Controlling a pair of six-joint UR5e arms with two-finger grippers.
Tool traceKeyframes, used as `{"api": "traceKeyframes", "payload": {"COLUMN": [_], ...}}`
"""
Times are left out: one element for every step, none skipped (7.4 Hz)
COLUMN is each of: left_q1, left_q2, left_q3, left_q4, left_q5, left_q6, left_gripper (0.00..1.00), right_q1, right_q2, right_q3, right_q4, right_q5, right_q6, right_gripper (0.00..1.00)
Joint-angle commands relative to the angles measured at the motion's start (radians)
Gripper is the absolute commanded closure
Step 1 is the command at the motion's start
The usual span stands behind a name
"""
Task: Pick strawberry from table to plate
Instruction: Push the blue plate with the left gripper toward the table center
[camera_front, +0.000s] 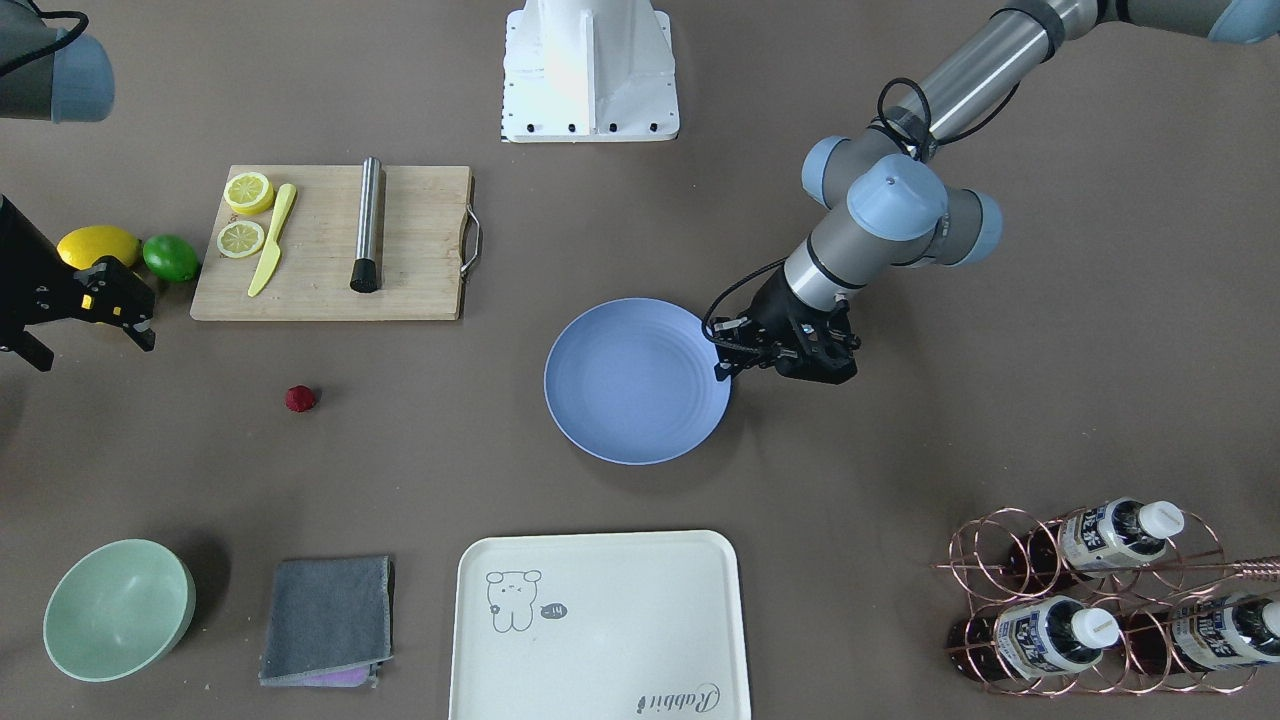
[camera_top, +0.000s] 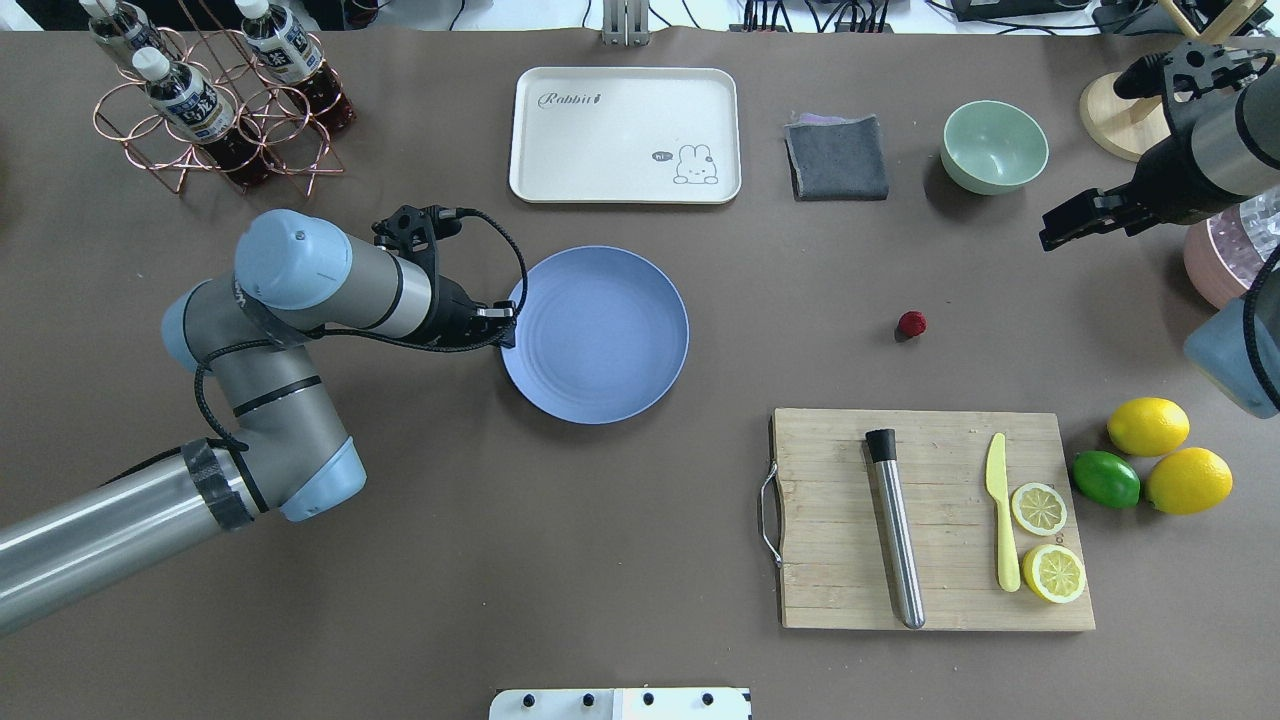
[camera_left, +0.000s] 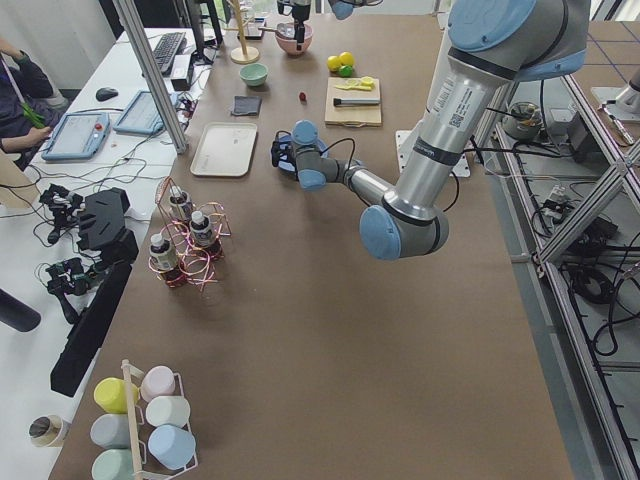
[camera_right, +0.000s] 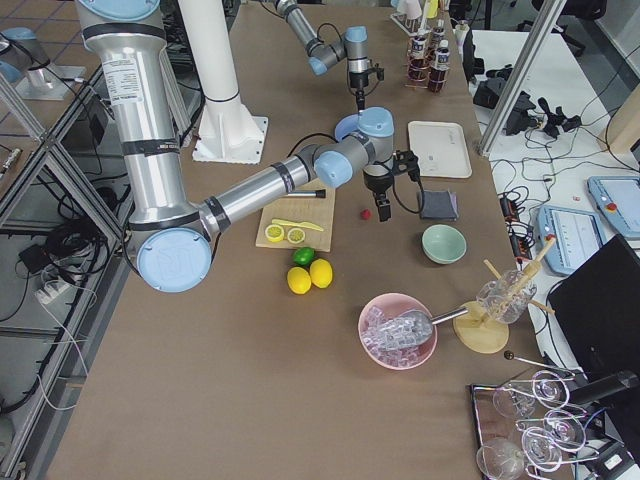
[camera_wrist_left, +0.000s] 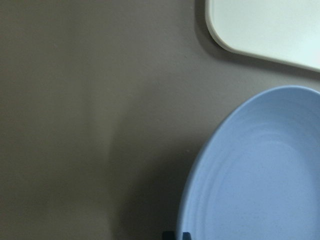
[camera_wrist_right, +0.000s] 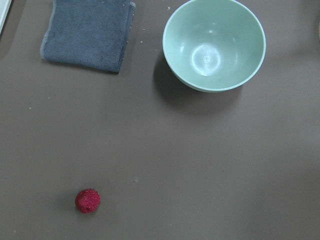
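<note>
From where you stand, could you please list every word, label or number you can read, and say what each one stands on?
"Rabbit": script lettering in one corner of the cream tray.
Speech bubble beside the tray's animal drawing: too small to read with certainty.
Labels on the bottles: printed, but too blurred to read.
Sticker on the left arm, seen in the exterior left view: too small to read.
Nothing else shows readable text.

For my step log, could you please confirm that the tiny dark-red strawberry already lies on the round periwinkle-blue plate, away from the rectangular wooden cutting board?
Not quite. The tiny dark-red strawberry lies on the bare brown-grey table, well apart from the round periwinkle-blue plate, as the overhead exterior view shows. It is indeed away from the rectangular wooden cutting board.
</note>
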Motion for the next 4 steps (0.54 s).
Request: {"api": "traceKeyframes", "payload": {"left_q1": [0.019,0.017,-0.002,-0.047], "left_q2": [-0.006,-0.004,0.005,0.026], "left_q3": [-0.004,-0.010,-0.020,-0.045], "left_q4": [-0.001,-0.004,-0.003,-0.001], "left_q5": [0.029,0.030,0.027,0.003], "left_q6": [-0.014,-0.013,-0.008,-0.002], "left_gripper": [0.59,0.03,0.02,0.02], "right_q1": [0.000,-0.002,-0.005,-0.006], "right_q2": [0.003,0.009,0.010,0.012], "right_q3": [-0.006,-0.011,-0.015,-0.015], "right_q4": [0.001,0.001,0.001,0.001], "right_q5": [0.001,0.001,0.001,0.001], "right_q6": [0.004,0.004,0.005,0.008], "right_gripper": [0.00,0.00,0.00,0.00]}}
